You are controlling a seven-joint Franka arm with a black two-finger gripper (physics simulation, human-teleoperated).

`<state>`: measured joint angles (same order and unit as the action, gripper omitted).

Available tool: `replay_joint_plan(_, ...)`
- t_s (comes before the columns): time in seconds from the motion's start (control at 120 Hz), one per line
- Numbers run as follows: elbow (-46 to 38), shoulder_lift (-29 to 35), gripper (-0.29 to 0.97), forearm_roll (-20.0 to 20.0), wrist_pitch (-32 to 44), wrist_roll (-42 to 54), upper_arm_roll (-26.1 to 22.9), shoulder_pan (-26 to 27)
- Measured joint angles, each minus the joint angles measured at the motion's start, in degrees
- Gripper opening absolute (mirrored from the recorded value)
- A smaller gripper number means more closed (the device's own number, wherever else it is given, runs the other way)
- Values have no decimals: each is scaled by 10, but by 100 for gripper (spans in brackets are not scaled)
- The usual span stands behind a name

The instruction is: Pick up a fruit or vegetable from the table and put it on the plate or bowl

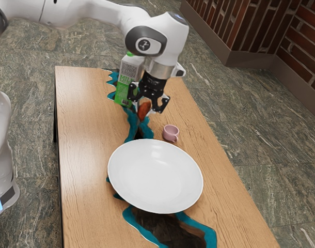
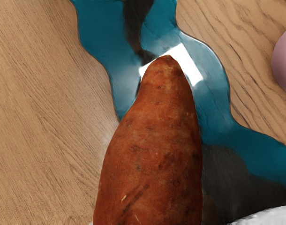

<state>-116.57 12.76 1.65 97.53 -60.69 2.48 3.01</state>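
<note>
Black gripper point(image 1: 145, 108) is clamped on a reddish-brown sweet potato point(image 1: 143, 111), fingers on both sides, w/ the potato hanging above the table's point(image 1: 80, 134) teal resin strip. Right behind the hand stands a green & white carton point(image 1: 125, 82); its label reads "MILK". Pink cup point(image 1: 171, 133) sits nearby on the wood. White plate point(image 1: 155, 175) lies further along, apart from the potato.

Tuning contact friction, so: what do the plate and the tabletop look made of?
Plate: glazed ceramic by its look, white with a soft sheen. Tabletop: matte wood, visible grain, split by a glossy teal strip, probably resin, which mirrors light.
</note>
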Motion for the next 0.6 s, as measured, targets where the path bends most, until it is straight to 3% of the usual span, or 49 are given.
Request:
replay_joint_plan(0.175,29,-2,16,-45,-46,-1,-94,1)
replay_joint_plan(0.35,122,-96,16,-60,-61,-8,-203,7)
replay_joint_plan(0.6,143,-120,16,-63,-59,-16,-221,74)
